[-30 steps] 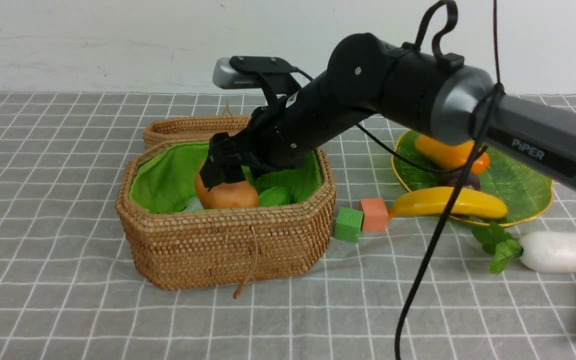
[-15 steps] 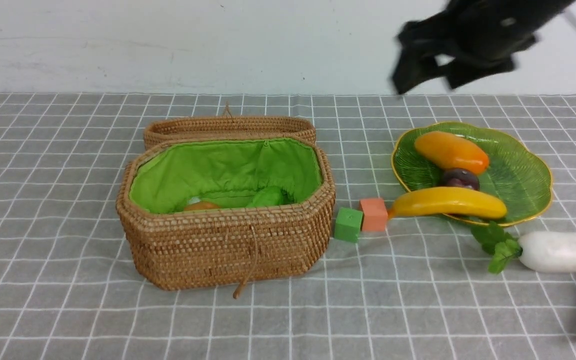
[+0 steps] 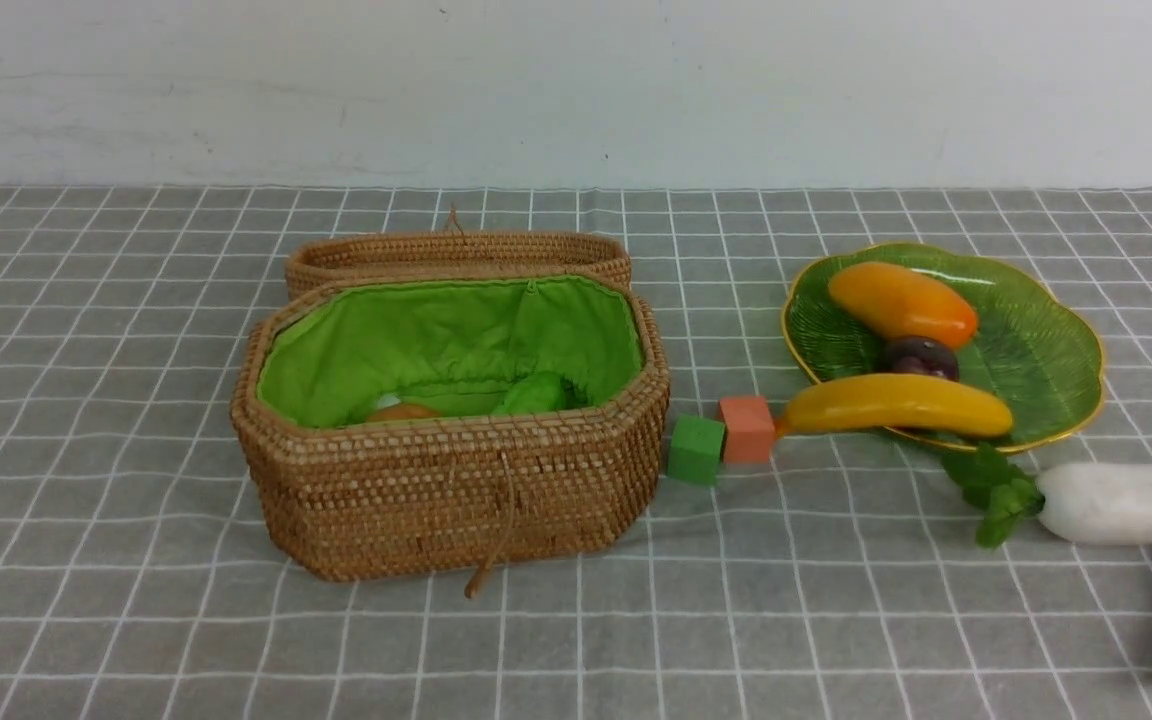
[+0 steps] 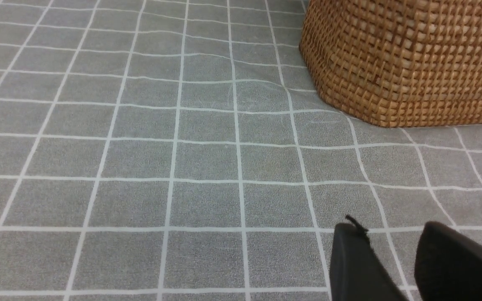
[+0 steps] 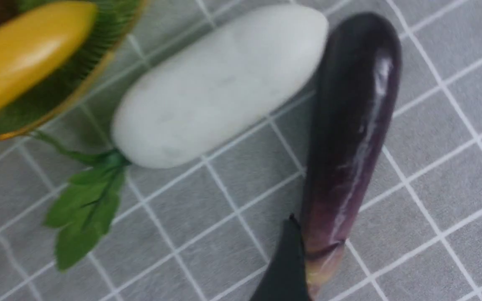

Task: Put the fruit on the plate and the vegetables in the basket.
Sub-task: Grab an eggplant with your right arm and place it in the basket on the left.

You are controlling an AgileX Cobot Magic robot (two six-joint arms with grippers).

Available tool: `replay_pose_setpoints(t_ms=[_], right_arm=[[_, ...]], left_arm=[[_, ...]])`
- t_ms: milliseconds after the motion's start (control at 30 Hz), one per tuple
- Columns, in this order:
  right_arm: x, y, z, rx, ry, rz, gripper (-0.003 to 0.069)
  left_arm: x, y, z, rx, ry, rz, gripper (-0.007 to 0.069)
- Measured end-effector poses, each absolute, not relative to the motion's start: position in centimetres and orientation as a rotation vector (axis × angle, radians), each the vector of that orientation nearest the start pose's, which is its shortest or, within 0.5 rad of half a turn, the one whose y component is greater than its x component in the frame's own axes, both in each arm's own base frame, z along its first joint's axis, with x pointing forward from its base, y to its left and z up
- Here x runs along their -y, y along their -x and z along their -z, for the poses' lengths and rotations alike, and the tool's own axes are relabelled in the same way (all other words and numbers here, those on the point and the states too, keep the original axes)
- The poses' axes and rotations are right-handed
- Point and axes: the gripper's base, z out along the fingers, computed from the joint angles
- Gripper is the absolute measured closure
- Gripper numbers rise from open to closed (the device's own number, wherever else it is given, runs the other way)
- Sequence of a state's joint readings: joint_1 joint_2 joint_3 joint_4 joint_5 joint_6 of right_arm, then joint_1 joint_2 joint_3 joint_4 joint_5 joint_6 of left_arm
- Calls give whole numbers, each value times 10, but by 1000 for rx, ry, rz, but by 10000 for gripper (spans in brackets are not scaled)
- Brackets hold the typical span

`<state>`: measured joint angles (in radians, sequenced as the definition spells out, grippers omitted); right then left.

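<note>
Our right gripper (image 5: 391, 259) hovers with jaws spread wide over the eggplant (image 5: 352, 121), beside the radish (image 5: 220, 83), to carry it to the basket (image 3: 456, 490); left gripper (image 4: 391, 259) idles, partly parted.

Soft, even, bright light with faint shadows. The front view is sharp. The right wrist view is blurred, with a glare streak on the eggplant (image 5: 352, 125).

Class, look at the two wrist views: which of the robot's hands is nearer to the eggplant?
Right. The right hand hovers open over the eggplant, one finger beside its stem end. The left hand is by the basket, with no eggplant in view.
</note>
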<state>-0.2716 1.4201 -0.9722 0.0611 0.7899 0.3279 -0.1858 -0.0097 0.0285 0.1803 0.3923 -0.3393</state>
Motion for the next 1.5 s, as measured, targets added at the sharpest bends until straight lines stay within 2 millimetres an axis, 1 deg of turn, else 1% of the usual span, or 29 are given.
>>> replay_pose_setpoints(t_ms=[33,67,100,267,300,333,400,467,533,567,633,733,800,867,933,967,1000,1033,1100,1133,1167,1233,1300,1333,1367,1400,1433,1467,1500], right_arm=[[74,-264,-249,-2575,-876,-90,81],[79,-262,-234,-2551,-921,-99,81],[80,-262,-225,-2542,-943,-107,81],[84,-274,-194,-2517,-987,-123,83],[84,-274,-191,-2521,-991,-124,84],[86,-279,-181,-2529,-998,-119,94],[87,-282,-172,-2547,-1002,-112,115],[88,-282,-163,-2583,-1010,-106,176],[87,-281,-160,-2603,-1013,-104,262],[87,-280,-160,-2613,-1016,-105,323],[86,-277,-165,-2618,-1019,-110,324],[83,-272,-185,-2573,-1014,-125,320],[81,-267,-205,-2507,-1001,-141,320],[76,-258,-239,-2384,-975,-175,320],[72,-252,-264,-2291,-933,-210,320],[68,-250,-279,-2254,-878,-223,320],[60,-247,-298,-2208,-789,-248,320],[49,-248,-316,-2180,-648,-264,320],[30,-248,-343,-2146,-425,-283,320],[15,-250,-357,-2129,-271,-301,320],[3,-251,-364,-2118,-146,-308,320],[-32,-257,-383,-2067,138,-374,320],[-61,-264,-393,-2005,346,-413,320],[-76,-269,-392,-1990,418,-450,320],[-82,-272,-394,-1972,453,-461,320],[-108,-286,-389,-1962,564,-513,320],[-120,-293,-389,-1950,619,-529,320],[-125,-294,-388,-1952,638,-544,320],[-145,-311,-378,-1973,736,-579,320]], left_arm=[[3,-52,-169,-1892,34,180,402],[3,-52,-169,-1892,34,180,399],[3,-52,-169,-1892,34,180,397],[3,-52,-169,-1892,34,180,394],[3,-52,-169,-1892,34,180,394],[3,-52,-169,-1892,34,180,392],[3,-52,-169,-1892,34,180,389],[3,-52,-169,-1892,34,180,388],[3,-52,-169,-1892,34,180,387],[3,-52,-169,-1892,34,180,387],[3,-52,-169,-1892,34,180,387],[3,-52,-169,-1892,34,180,387],[3,-52,-169,-1892,34,180,387],[3,-52,-169,-1892,34,180,387],[3,-52,-169,-1892,34,180,387],[3,-52,-169,-1892,34,180,387],[3,-52,-169,-1892,34,180,387],[3,-52,-169,-1892,34,180,387],[3,-52,-169,-1892,34,180,387],[3,-52,-169,-1892,34,180,387],[3,-52,-169,-1892,34,180,386],[3,-52,-169,-1892,34,180,386],[3,-52,-169,-1892,34,180,386],[3,-52,-169,-1892,34,180,386],[3,-52,-169,-1892,34,180,386],[3,-52,-169,-1892,34,180,386],[3,-52,-169,-1892,34,180,386],[3,-52,-169,-1892,34,180,386],[3,-52,-169,-1892,34,180,386]])
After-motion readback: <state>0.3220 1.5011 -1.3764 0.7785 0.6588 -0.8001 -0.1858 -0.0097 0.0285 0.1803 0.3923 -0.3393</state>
